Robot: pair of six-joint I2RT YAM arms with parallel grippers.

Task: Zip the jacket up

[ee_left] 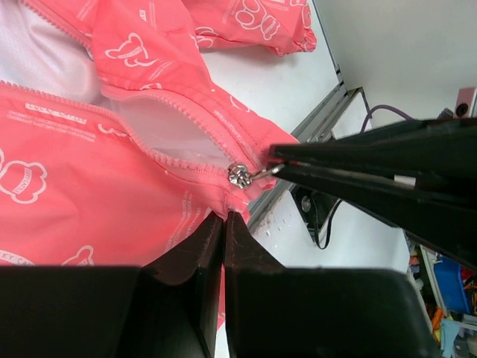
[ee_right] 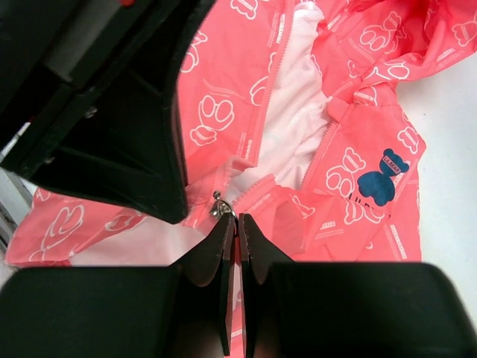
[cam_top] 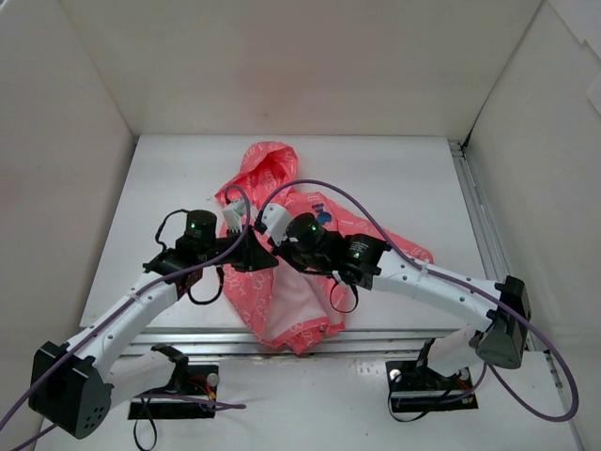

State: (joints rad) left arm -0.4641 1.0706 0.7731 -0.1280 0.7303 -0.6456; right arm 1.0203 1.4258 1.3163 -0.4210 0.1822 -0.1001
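Note:
The coral-pink jacket (cam_top: 282, 282) lies open on the white table, hood at the far end, white lining showing. Its zipper is open along most of its length. My left gripper (cam_top: 252, 256) is shut on the jacket's fabric just below the slider, seen in the left wrist view (ee_left: 224, 215). My right gripper (ee_right: 237, 218) is shut on the metal zipper pull (ee_right: 219, 206), close against the left gripper; its fingers (ee_left: 358, 160) reach in from the right to the slider (ee_left: 238, 175). The dark blue emblem (ee_right: 380, 179) lies on the right front panel.
White walls enclose the table on three sides. A metal rail (cam_top: 394, 340) runs along the near edge and another (cam_top: 472, 207) along the right side. A purple cable (cam_top: 376, 221) arcs over the right arm. The jacket's hem hangs over the near rail.

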